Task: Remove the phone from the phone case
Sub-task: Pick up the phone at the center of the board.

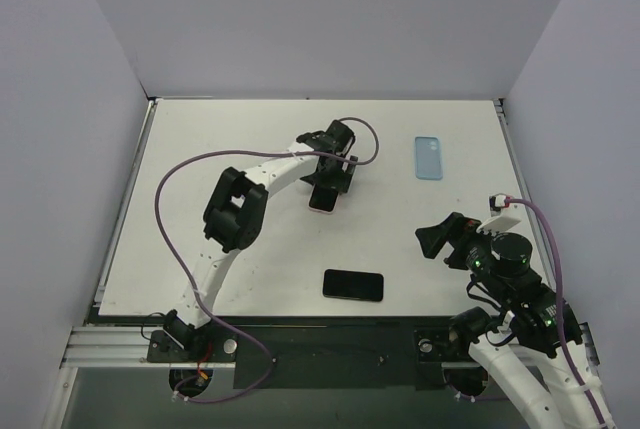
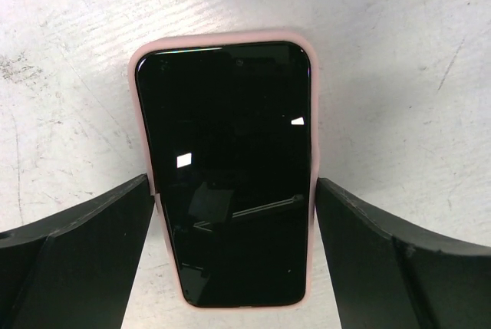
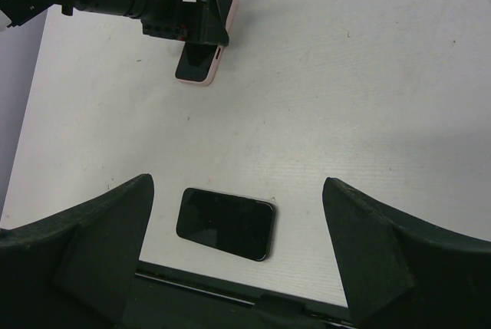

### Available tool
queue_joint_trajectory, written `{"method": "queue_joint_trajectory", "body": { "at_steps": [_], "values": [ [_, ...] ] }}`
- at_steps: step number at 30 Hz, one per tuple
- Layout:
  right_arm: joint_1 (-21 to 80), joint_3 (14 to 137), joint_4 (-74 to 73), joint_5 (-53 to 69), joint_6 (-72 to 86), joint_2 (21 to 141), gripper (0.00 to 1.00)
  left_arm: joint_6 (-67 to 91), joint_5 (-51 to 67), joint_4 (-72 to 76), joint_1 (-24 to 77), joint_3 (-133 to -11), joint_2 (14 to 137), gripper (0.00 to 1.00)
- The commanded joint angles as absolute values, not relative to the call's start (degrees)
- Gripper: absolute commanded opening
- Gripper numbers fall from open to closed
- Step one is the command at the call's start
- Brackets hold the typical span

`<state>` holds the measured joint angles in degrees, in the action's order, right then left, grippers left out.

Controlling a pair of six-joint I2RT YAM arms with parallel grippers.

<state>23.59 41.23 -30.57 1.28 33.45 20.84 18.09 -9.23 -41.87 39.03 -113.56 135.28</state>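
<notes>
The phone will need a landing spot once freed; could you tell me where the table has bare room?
Widest: the table's far-left corner, between the left arm and the table edge. Also bare: the strip between the pink-cased phone and the black phone. Crowded: around the left gripper, and beneath the right gripper.

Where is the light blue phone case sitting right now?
In the top view, the light blue phone case lies flat on the white table toward its far right, to the right of the pink-cased phone that the left gripper straddles.
</notes>
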Motion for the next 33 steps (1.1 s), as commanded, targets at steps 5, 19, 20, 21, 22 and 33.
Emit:
{"method": "queue_joint_trajectory", "body": {
  "at_steps": [5,19,20,21,22,33],
  "values": [
    [23.2,41.6,-29.0,0.3,34.3,21.1,0.86,16.7,-4.9,-42.6,38.8,-112.9,136.0,0.84],
    [23.1,41.3,-30.0,0.9,39.5,32.8,0.86,19.0,-4.7,-32.2,38.5,-90.6,112.3,0.0],
    [23.0,41.0,-29.4,0.7,40.1,34.1,0.86,20.0,-4.5,-31.7,38.5,-87.5,108.8,0.0],
    [22.9,40.5,-28.9,0.6,41.5,34.7,0.86,20.5,-3.7,-30.1,38.3,-85.8,106.7,0.0],
    [22.9,40.3,-28.0,0.7,42.3,35.9,0.89,21.4,-3.2,-27.8,38.2,-81.3,103.0,0.0],
    [23.2,40.9,-9.2,19.8,50.4,54.2,0.94,24.7,4.6,-11.6,39.0,-55.4,72.6,0.0]
  ]
}}
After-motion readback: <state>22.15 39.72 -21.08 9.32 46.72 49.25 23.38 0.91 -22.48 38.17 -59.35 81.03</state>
